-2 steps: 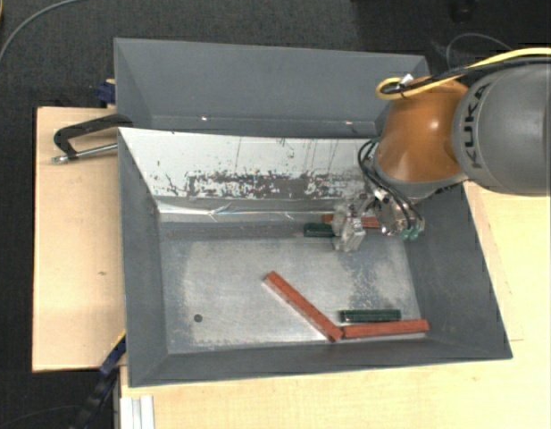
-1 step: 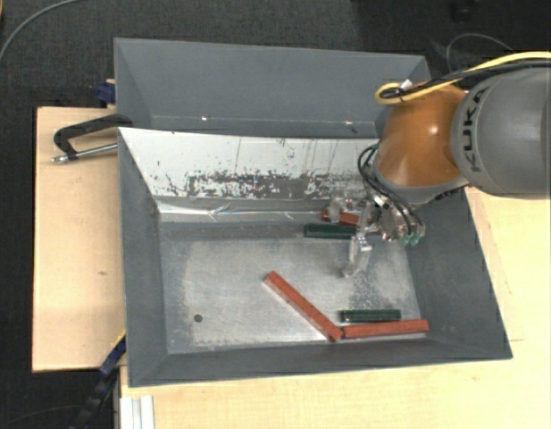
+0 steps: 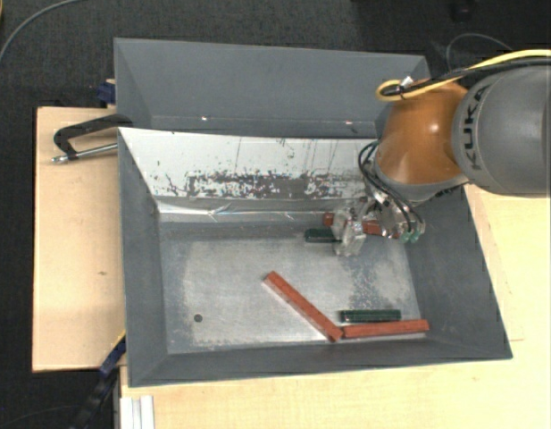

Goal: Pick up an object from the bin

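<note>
A grey metal bin [image 3: 141, 266] sits on a pale wooden tabletop, with dark carpet beyond it. Nearest the front wall, towards the right corner, a reddish-brown stick [image 3: 387, 329] lies flat along the wall. Just behind it, a short dark green stick [image 3: 371, 315] lies parallel. A longer reddish-brown stick [image 3: 297, 302] runs diagonally from the middle of the floor down to meet the left end of the first. A small dark speck [image 3: 197, 319] sits alone at the front left. Farther back, close to the rear wall, the gripper [image 3: 351, 238] hangs low beneath the arm's orange cover [image 3: 418, 146]. A small dark green piece [image 3: 318, 235] lies just at its left side. Whether the gripper is spread or clamped cannot be told.
</note>
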Tool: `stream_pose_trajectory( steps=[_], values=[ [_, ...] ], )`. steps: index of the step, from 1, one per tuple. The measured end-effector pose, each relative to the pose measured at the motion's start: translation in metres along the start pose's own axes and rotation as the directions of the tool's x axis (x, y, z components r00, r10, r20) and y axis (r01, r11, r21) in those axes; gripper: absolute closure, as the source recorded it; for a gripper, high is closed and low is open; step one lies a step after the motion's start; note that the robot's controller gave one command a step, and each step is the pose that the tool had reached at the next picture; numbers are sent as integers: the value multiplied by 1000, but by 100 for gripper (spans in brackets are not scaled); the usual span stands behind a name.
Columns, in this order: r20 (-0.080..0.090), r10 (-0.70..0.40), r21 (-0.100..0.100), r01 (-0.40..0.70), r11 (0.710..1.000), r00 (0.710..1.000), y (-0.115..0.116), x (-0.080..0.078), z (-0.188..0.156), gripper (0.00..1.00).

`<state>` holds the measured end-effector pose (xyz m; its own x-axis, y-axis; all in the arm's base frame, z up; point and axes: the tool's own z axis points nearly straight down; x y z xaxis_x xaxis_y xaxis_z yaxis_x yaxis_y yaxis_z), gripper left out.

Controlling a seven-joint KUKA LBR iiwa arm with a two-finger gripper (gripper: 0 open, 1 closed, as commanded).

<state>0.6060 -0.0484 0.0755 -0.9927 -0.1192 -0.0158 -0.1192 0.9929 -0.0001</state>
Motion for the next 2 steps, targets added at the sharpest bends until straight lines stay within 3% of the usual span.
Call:
stream_pose_trajectory(
  steps=[1, 2],
  values=[
    [-2, -3, 0, 3, 1000, 1000, 1, 1, -2, 100],
    [-13, -4, -1, 4, 1000, 1000, 1, 4, 0, 0]
  ],
)
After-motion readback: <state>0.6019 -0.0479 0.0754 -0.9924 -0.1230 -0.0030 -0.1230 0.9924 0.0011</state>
